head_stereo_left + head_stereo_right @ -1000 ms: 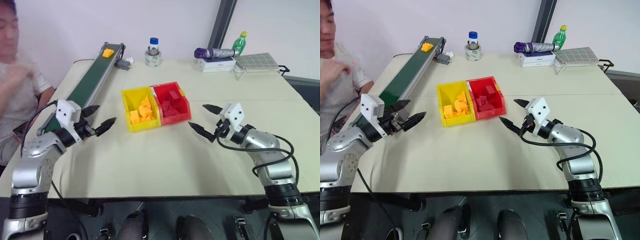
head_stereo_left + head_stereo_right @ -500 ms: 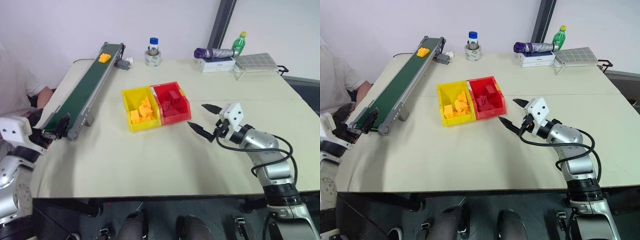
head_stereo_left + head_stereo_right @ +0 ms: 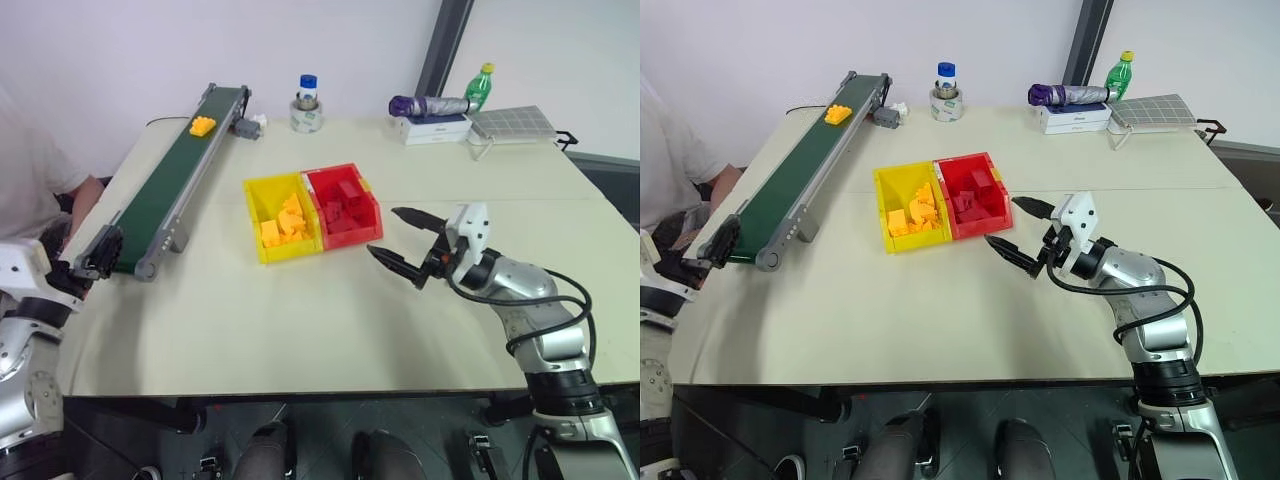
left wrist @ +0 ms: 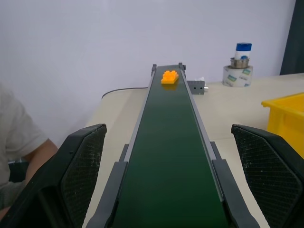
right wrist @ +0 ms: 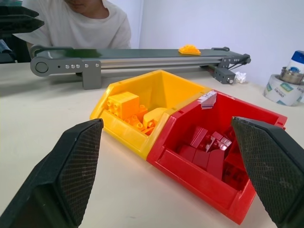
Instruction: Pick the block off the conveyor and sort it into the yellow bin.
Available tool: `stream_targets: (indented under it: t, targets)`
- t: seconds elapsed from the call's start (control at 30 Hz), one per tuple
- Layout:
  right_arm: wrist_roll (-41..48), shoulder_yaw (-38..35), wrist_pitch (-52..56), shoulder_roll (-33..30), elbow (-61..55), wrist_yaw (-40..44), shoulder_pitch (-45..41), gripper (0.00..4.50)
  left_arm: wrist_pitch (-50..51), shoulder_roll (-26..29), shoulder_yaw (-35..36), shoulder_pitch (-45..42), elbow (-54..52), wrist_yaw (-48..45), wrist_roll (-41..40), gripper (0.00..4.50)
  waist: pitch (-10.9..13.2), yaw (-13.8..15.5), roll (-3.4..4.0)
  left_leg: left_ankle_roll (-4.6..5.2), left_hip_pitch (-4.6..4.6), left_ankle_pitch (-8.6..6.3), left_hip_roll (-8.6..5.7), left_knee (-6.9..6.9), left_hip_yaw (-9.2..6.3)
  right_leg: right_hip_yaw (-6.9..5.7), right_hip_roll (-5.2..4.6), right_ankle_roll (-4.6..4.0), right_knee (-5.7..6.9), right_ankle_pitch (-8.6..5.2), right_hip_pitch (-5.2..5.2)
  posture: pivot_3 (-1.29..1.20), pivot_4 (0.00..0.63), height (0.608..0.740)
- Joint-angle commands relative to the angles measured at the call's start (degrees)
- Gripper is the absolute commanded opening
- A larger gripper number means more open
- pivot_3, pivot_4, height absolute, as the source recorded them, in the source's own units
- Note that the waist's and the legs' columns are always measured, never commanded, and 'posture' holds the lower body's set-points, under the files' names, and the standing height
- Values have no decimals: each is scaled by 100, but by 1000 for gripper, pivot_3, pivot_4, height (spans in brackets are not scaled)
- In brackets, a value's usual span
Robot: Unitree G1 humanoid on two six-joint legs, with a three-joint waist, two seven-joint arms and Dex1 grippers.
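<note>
The block (image 3: pixel 203 125) lies flat, studs up, near the far end of the conveyor (image 3: pixel 160 190), close to the grey motor (image 3: pixel 246 128). Its long axis sits slightly askew across the belt. My left pincer (image 3: pixel 85 262) waits at the belt's near end, spread wide and empty, looking straight along it. My right pincer (image 3: pixel 403 243) hangs wide and empty just beside the red bin (image 3: pixel 343 208), whose neighbour, the yellow bin (image 3: pixel 281 218), touches it on the desk (image 3: pixel 300 310).

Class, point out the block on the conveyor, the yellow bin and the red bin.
block (image 3: pixel 203 125), left eye view, its studded top
yellow bin (image 3: pixel 254 190), left eye view, its far left rim
red bin (image 3: pixel 372 212), left eye view, its right rim
</note>
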Motion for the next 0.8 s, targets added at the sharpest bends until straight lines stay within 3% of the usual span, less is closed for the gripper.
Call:
stream_targets:
  t: [0.03,0.8]
  targets:
    - [63,-164,-55,-23,-207,-25,-32,4500,-110,99,11,-28,-69,17,29,4445,0,-1,0,0,0,0,0,-1,0,0,0,0,-1,0,0,0,150,740]
    - [-225,-98,-376,-5,-111,-59,-35,4500,-48,144,-96,-150,68,115,115,4445,0,2,0,0,0,0,0,-7,4,0,0,0,-3,0,-3,0,150,740]
